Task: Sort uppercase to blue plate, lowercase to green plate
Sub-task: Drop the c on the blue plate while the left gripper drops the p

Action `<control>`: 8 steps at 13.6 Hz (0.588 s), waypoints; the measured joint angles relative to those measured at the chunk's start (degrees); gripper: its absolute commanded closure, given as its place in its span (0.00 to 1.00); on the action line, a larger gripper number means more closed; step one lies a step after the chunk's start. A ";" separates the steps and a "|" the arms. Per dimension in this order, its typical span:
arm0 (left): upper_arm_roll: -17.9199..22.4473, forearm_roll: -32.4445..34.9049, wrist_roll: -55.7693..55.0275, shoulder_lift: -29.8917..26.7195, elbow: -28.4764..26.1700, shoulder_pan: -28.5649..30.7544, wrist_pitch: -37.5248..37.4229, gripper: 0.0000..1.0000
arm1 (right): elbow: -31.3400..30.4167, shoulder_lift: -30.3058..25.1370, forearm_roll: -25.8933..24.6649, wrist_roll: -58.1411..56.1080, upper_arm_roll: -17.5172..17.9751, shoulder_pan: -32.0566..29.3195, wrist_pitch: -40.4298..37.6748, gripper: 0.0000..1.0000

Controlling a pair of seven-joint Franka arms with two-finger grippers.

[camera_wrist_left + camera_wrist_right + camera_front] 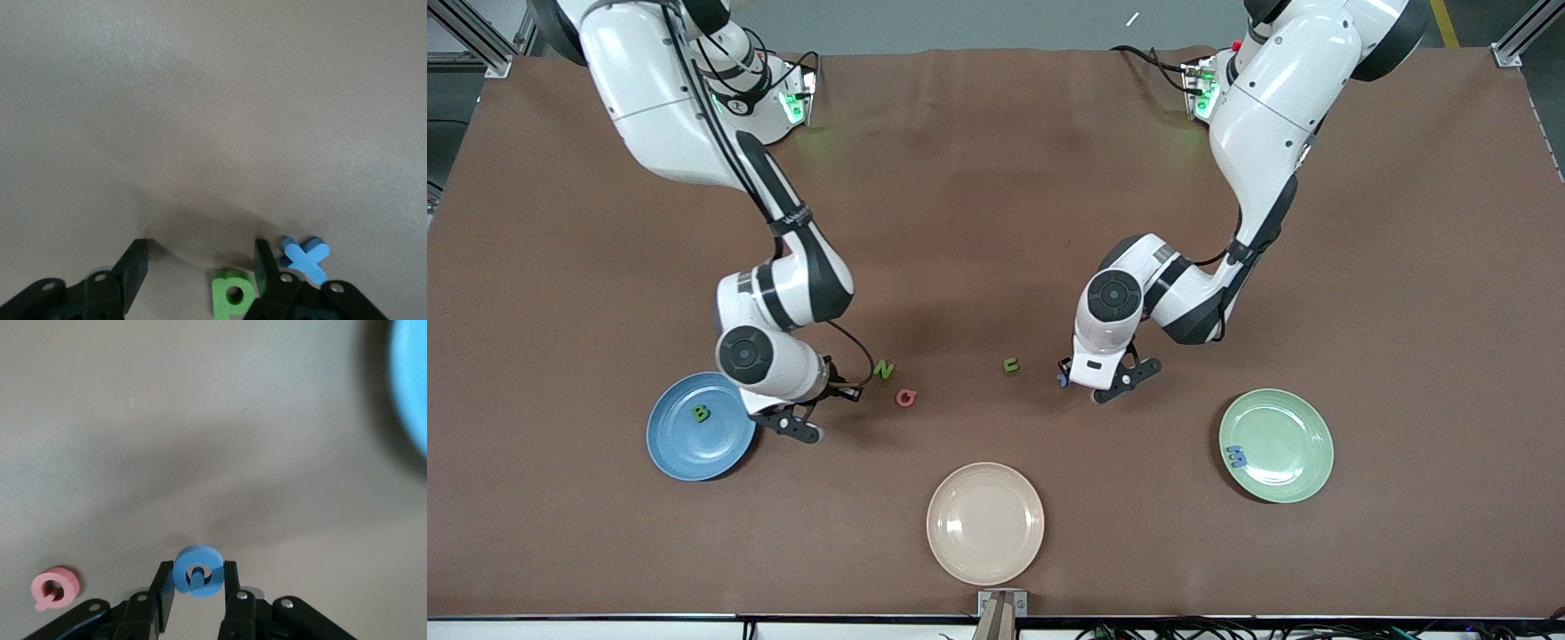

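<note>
Currently the right claw (197, 587) is seen clenched on the blue Q (197, 570), which is pinched between both fingers, lifted off the counter (996, 178); in the front view this claw (796, 427) is placed just beside the blue plate (685, 449), at that plate's rim toward the counter's middle. The green B (701, 412) is seen lying in the blue plate. The pink Q (906, 397) and the green N (884, 369) are found on the counter close together, near the right claw, the Q nearer to the front camera than the N.

The left claw (200, 263) is held low over the counter with its fingers apart and nothing gripped. The green p (232, 293) is seen between the fingers, close against one of them, and the blue x (305, 259) is seen just outside that same finger, lying on the counter. In the front view this claw (1103, 384) is placed between the green u (1010, 364) and the green plate (1294, 436). The blue three-pronged piece (1236, 457) is seen in the green plate near its rim. A beige plate (985, 523) is set nearest the front camera, between the other two plates.
</note>
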 measured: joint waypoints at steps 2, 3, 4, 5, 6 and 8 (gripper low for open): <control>-0.34 0.00 -1.54 -0.01 -0.05 -0.28 0.00 0.35 | 1.79 -1.11 -0.04 -4.46 -0.26 -3.02 -2.53 0.97; -0.54 0.00 -2.18 0.00 -0.10 -0.42 0.00 0.37 | 2.00 -1.47 -0.14 -6.95 -0.49 -4.48 -2.79 0.97; -0.72 0.00 -2.54 -0.02 -0.10 -0.50 0.00 0.38 | 2.05 -1.62 -0.53 -9.36 -0.94 -5.75 -2.83 0.96; -0.80 0.00 -2.93 -0.02 -0.12 -0.57 0.00 0.41 | 2.05 -1.58 -1.56 -11.26 -1.54 -6.82 -2.82 0.96; -0.84 0.00 -3.06 -0.04 -0.12 -0.58 0.00 0.44 | 2.02 -1.52 -2.93 -12.65 -2.05 -7.88 -2.76 0.95; -0.89 0.00 -3.11 -0.09 -0.12 -0.59 0.03 0.55 | 1.92 -1.20 -5.80 -14.99 -2.46 -10.59 -1.19 0.92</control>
